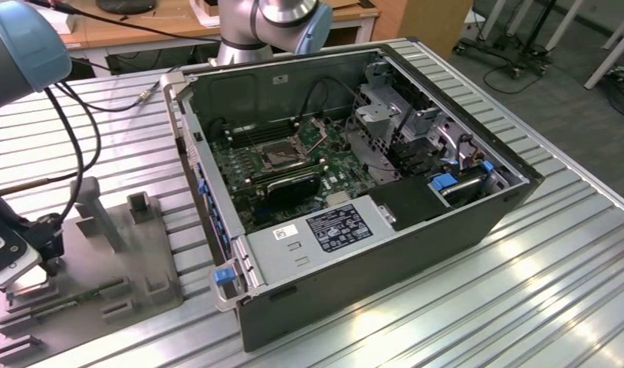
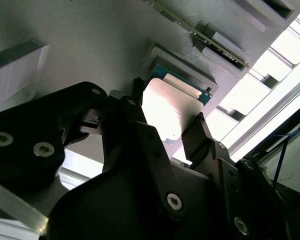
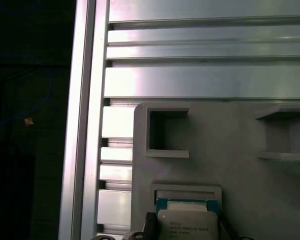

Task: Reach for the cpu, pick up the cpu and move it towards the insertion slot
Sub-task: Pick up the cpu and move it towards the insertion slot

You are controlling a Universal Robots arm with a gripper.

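- Step in hand, my read: end of the reach, start of the pick. The gripper is down on the grey fixture block and straddles the cpu.
- Gripper state: set to about the chip's width around the cpu. I cannot tell whether it is clamped or just beside the edges.
- The cpu sits silvery face up in its recess on the fixture block, at the lower left of the exterior view. It looks seated, not lifted.
- The insertion slot is inside the open computer case, mid-frame in the exterior view, well apart from the cpu.
- The next move calls for, I judge: a square hold on opposite edges, a straight rise clear of the recess rim, then clearance over the case wall.
- Both wrist views show the chip in its recess up close. The second wrist view adds the gripper on both flanks.
- The exterior view adds the slot, case, arm and tabletop.
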